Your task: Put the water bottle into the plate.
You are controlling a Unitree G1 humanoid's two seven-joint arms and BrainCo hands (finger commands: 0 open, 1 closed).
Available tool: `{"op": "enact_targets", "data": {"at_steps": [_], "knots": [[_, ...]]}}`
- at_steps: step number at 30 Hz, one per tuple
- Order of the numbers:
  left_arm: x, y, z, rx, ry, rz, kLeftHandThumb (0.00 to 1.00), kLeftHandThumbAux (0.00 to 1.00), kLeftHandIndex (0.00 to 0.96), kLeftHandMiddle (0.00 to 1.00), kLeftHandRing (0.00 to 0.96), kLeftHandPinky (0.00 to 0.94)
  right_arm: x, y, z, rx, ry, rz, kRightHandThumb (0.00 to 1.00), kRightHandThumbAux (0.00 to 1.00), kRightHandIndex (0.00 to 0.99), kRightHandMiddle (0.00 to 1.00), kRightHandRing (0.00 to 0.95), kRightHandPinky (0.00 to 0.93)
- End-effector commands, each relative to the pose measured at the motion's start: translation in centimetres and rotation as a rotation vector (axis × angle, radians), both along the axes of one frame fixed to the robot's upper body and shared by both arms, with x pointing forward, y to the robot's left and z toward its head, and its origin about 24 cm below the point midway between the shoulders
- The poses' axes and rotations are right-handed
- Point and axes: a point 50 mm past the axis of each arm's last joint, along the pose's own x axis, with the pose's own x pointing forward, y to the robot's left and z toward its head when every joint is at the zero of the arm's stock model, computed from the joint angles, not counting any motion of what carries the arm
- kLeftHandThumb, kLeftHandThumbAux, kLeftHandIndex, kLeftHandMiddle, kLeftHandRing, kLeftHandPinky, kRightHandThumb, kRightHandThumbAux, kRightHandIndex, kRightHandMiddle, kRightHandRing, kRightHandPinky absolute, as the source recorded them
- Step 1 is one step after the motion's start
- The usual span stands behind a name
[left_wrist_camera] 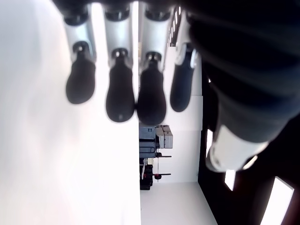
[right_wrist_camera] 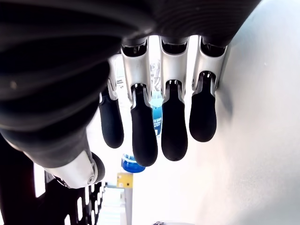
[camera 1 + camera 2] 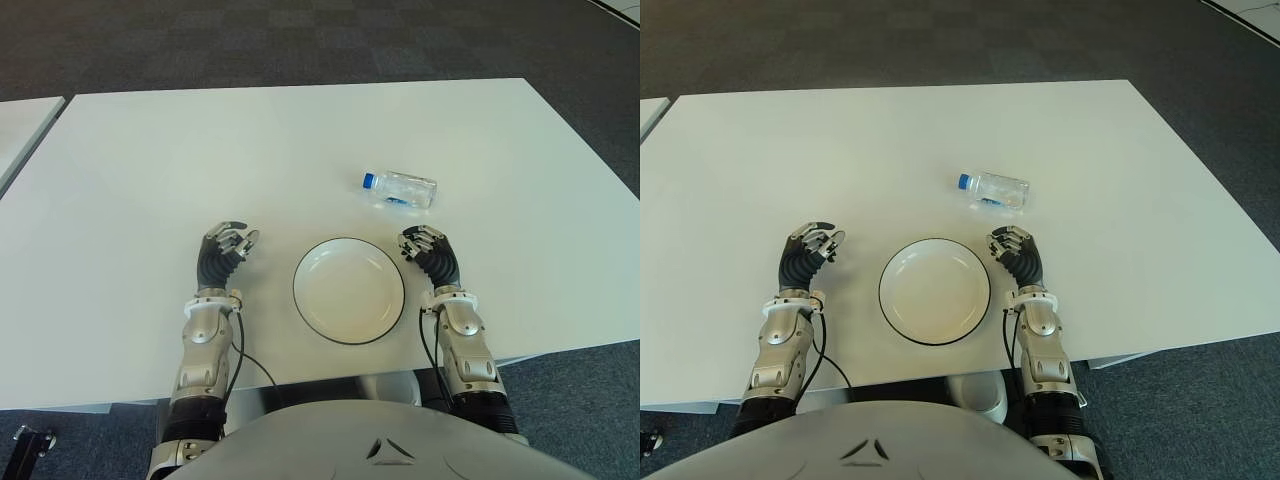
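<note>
Table (image 3: 150,170) is carrying a white plate (image 3: 349,290) near its front edge, sitting between both hands. Water bottle (image 3: 400,188) is lying on its side beyond the plate, just past the right hand (image 3: 428,250); left hand (image 3: 226,248) and right are both hanging loosely curled, holding nothing.

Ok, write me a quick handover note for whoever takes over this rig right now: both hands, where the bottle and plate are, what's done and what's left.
Left hand: left of the plate, fingers relaxed, holding nothing.
Right hand: right of the plate, fingers relaxed, holding nothing; it is the hand nearer the bottle.
Water bottle: lying on its side on the white table, blue cap pointing to the robot's left, beyond the plate and a little to its right, just ahead of the right hand.
Plate: white with a dark rim, between the two hands, nothing in it.
Done: nothing yet; the bottle is untouched.
Left: grasp the bottle, probably with the right hand, and set it in the plate.
</note>
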Motion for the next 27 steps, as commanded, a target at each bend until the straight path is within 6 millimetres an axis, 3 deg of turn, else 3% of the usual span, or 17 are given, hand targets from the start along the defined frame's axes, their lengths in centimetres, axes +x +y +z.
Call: {"op": "enact_targets", "data": {"at_steps": [1,11,27], "knots": [[-0.4,0.0,-0.3,-0.002,0.02,-0.007,0.709,0.714,0.437,0.711,0.696,0.685,-0.4,-0.2,-0.7,-0.042,0.039,-0.024,0.706,0.731,0.429,0.581,0.57,0.562],[-0.4,0.0,-0.3,-0.003,0.022,-0.005,0.708,0.714,0.436,0.71,0.696,0.687,-0.2,-0.1,-0.5,-0.204,-0.011,-0.045,0.706,0.733,0.427,0.563,0.55,0.536],[-0.3,0.0,-0.4,0.011,0.022,-0.005,0.708,0.715,0.437,0.719,0.705,0.683,1.9,0.6,1.2,-0.581,-0.148,-0.02,0.699,0.735,0.423,0.551,0.561,0.525]]}}
